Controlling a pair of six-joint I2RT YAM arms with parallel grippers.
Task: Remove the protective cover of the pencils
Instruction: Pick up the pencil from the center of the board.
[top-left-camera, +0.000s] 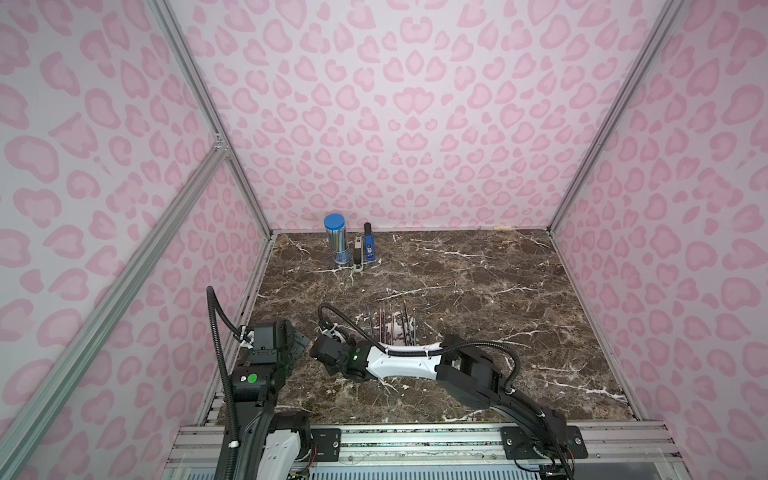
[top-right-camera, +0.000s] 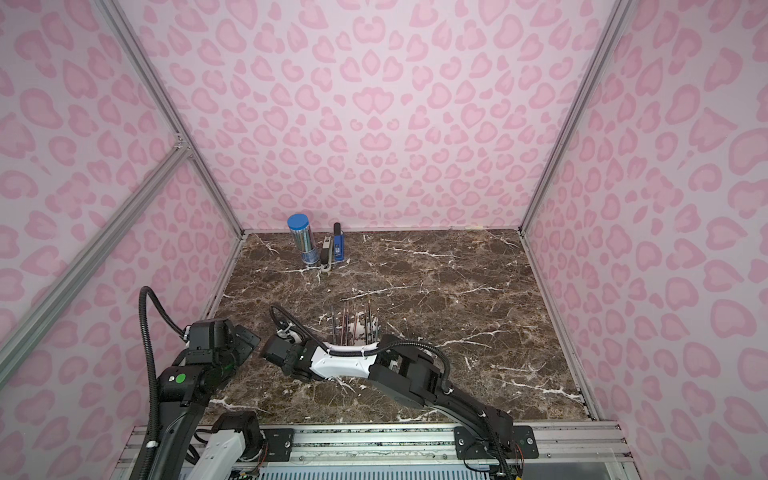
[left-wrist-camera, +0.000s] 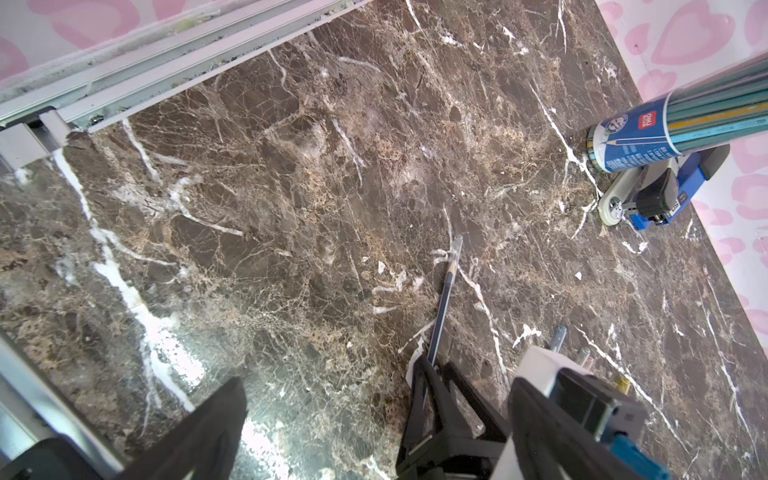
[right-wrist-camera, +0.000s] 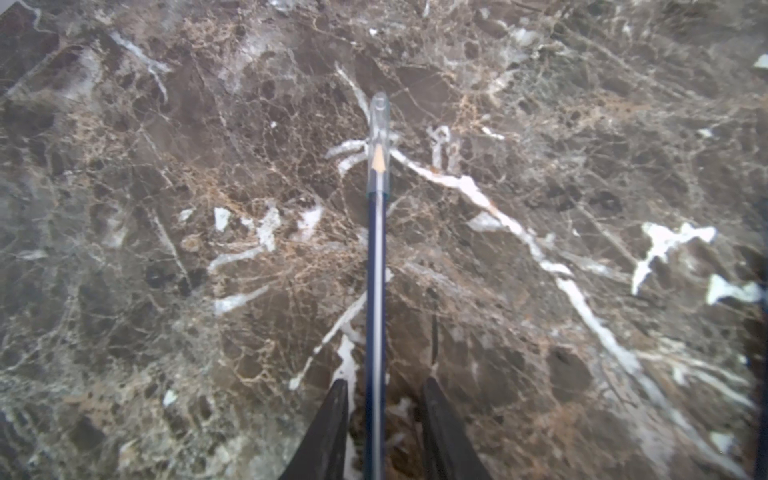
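1. The pencils (top-left-camera: 390, 322) are laid side by side on the table (top-left-camera: 498, 291), near the middle of its front, with their near ends hidden under the right arm (top-left-camera: 399, 361). One pencil (right-wrist-camera: 376, 270) is seen between the jaws of the right gripper (right-wrist-camera: 385, 379).
2. The right jaws are spread, with a gap left on each side of the pencil, so nothing is pinched yet. This pencil rests on the table.
3. The left gripper (top-left-camera: 301, 340) is held just beside the right one, its jaws spread wide and empty.
4. If the right jaws are closed off centre, the thin pencil could be rolled or pushed aside instead of gripped.
5. The jaws stand well back from the clear cap (right-wrist-camera: 380, 137). When the cap is pulled, the pencil could be drawn through the grip or swung sideways. A crooked pull could snap the point.
6. The cap is small and see-through, so the pencil below it could be pinched along with it by the left jaws. The neighbouring pencils could be knocked by the right arm above them.
7. The long axis of the pencil runs straight out between the right jaws. Its capped, sharpened end points away from them, judged to be towards the back of the table. The other pencils lie roughly front to back.
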